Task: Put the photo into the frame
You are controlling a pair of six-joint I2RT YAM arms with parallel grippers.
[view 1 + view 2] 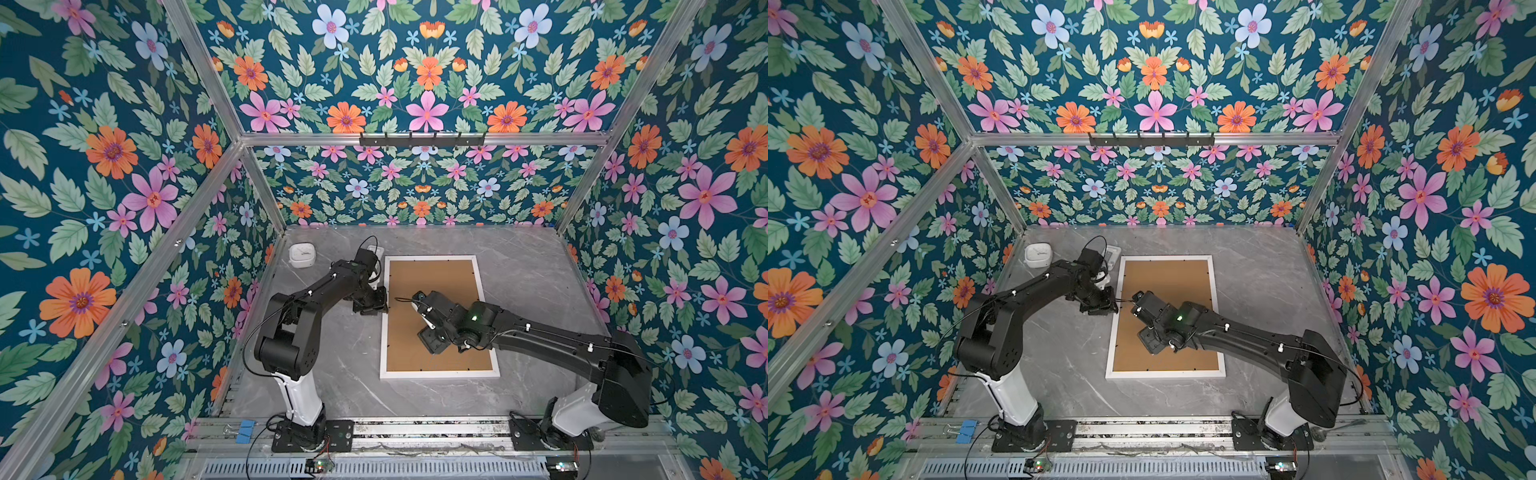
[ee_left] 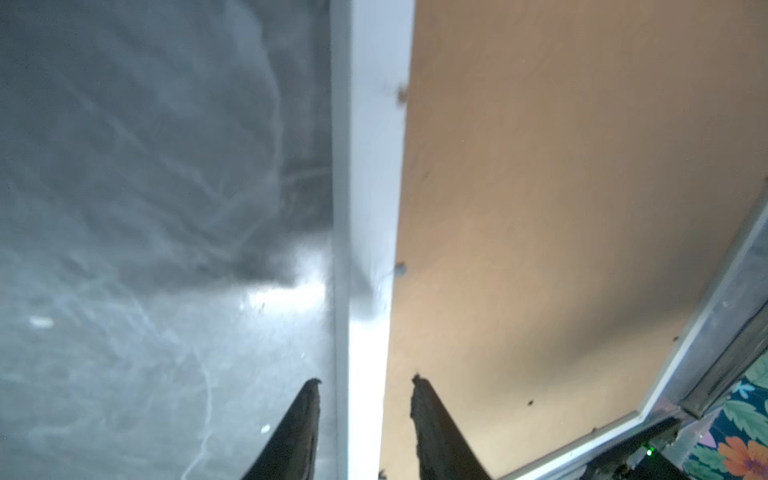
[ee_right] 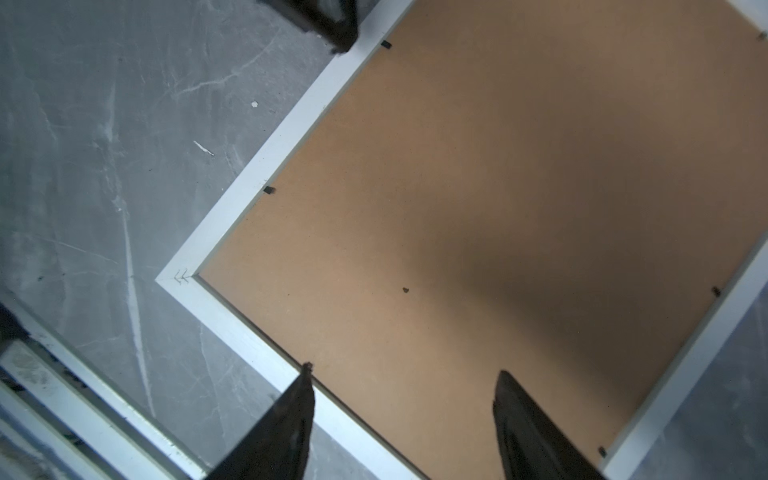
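Right gripper (image 3: 405, 374) hung over the backing board (image 1: 432, 282), jaws apart and empty. Frame (image 1: 440, 375) lay flat, back up, on the grey table (image 1: 532, 270), board seated inside. Left gripper (image 2: 365, 380) stood astride the frame's left rail, jaws parted, clear of it. White box (image 1: 302, 254) sat far left.

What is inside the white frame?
A brown backing board fills the white frame, with small black tabs along its edge. Anything under the board, like the photo, is covered, so I cannot see it.
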